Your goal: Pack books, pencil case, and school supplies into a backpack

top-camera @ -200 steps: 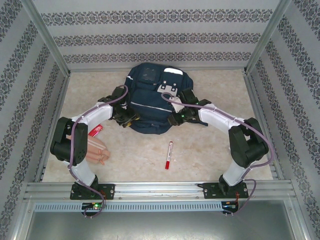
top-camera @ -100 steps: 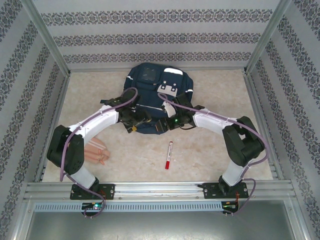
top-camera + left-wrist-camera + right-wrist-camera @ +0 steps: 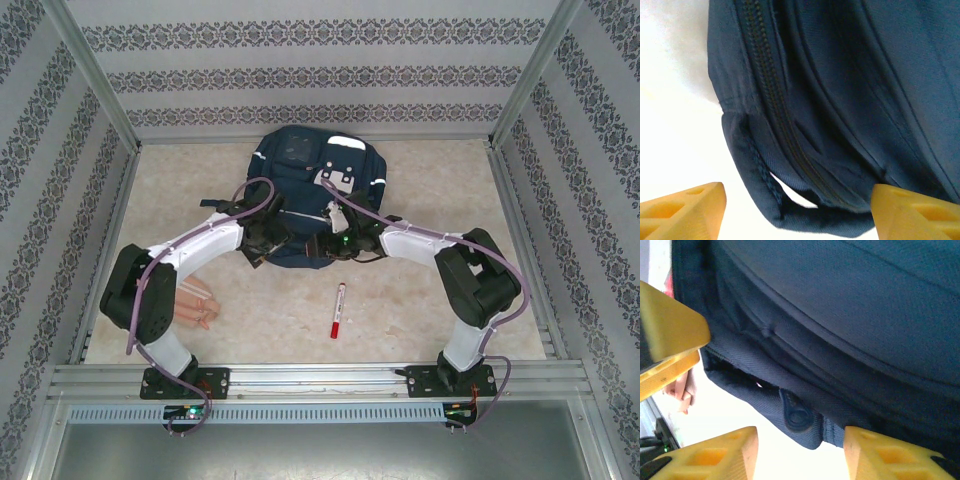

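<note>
The backpack [image 3: 300, 175] lies flat at the far middle of the table [image 3: 260, 310], its near edge turned toward the arm bases. Along that edge the zip [image 3: 775, 110] appears closed over the stretch seen from the left wrist. A dark zip pull [image 3: 797, 415] hangs at the fabric's lower fold.

The left end effector [image 3: 797, 192] is released. Its fingers stand wide apart either side of the bag's edge and grasp nothing. The right end effector [image 3: 800, 437] is likewise released, with the zip pull between its fingers but not pinched.

The marker pen [image 3: 338, 310] lies on the table, well apart from the bag. The pencil case [image 3: 197, 305] rests near the left arm, partly hidden by it.

Assessment: the work appears to be at the opening stage. Neither of these two items is packed. Whether a book is already inside cannot be told. Opening the bag, loading and closing all remain.
</note>
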Robot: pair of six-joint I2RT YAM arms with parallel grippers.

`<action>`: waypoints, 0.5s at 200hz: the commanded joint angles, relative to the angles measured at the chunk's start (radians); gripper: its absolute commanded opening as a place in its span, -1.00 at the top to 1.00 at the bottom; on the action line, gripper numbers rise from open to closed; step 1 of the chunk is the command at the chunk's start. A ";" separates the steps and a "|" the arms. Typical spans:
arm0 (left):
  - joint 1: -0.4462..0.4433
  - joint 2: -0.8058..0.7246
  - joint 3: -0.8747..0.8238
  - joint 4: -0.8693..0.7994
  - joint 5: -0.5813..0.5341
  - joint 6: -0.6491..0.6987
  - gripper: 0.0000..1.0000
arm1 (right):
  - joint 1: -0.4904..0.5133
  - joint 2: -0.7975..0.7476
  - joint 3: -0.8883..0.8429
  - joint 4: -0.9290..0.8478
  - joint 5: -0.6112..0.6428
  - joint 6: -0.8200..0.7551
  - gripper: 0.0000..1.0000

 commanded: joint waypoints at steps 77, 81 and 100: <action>0.003 0.091 0.002 0.066 -0.005 -0.014 -0.23 | 0.076 -0.007 -0.036 0.125 0.211 0.340 0.40; 0.003 0.092 0.002 0.067 -0.002 -0.014 -0.22 | 0.077 -0.004 -0.031 0.121 0.212 0.343 0.41; 0.002 0.086 0.005 0.065 0.000 -0.003 -0.20 | 0.087 0.005 -0.015 0.112 0.234 0.350 0.46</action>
